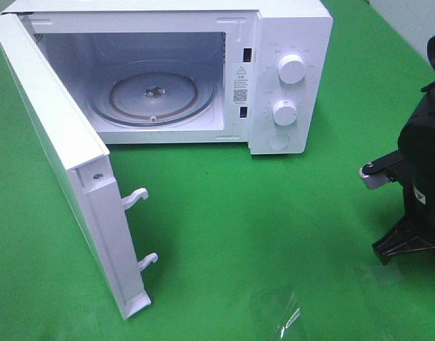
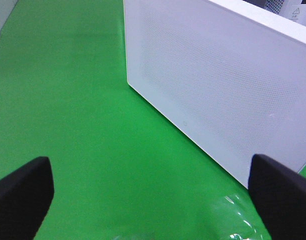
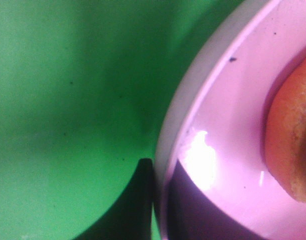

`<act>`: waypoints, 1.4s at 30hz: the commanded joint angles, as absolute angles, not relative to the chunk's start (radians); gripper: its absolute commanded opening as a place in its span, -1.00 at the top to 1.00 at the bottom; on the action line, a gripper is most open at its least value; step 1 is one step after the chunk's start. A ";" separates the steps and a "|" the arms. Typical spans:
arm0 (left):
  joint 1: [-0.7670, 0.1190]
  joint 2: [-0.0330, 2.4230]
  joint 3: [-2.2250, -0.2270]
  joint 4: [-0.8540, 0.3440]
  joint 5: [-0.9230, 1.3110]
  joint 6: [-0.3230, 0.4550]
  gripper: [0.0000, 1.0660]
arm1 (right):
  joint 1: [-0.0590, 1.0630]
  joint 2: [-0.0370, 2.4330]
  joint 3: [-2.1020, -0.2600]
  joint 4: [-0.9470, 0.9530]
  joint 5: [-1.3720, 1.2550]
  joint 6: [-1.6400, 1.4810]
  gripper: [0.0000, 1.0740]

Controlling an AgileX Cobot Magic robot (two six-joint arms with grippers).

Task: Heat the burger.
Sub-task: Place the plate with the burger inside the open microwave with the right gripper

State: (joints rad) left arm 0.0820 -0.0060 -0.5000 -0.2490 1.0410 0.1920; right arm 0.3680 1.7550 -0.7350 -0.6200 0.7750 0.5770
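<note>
The burger (image 3: 293,135) shows only in the right wrist view, as an orange-brown bun edge lying on a round pink plate (image 3: 233,100). My right gripper (image 3: 160,200) is shut on the plate's rim, one dark finger (image 3: 138,200) outside it and the other over the plate's inner surface. In the exterior high view the right arm (image 1: 420,185) stands at the right edge, and the plate and burger are out of that view. My left gripper (image 2: 153,200) is open and holds nothing, low over the green cloth, facing the outer face of the microwave door (image 2: 218,85).
The white microwave (image 1: 288,42) stands at the back with its door (image 1: 61,156) swung wide open to the left, latch hooks pointing right. Its glass turntable (image 1: 153,92) is bare. A crinkled clear film (image 1: 285,316) lies on the green cloth near the front.
</note>
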 commanded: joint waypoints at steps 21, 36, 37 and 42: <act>0.075 -0.025 -0.498 -0.252 1.041 0.186 -0.83 | 0.608 1.558 -0.645 -0.699 0.908 0.608 1.00; 0.075 -0.025 -0.498 -0.252 1.041 0.186 -0.83 | 0.869 1.403 -0.579 -0.727 1.004 0.649 1.00; 0.075 -0.025 -0.498 -0.252 1.041 0.186 -0.83 | 0.869 1.403 -0.579 -0.727 1.004 0.649 1.00; 0.075 -0.025 -0.498 -0.252 1.041 0.186 -0.83 | 0.957 1.390 -0.572 -0.728 1.024 0.653 1.00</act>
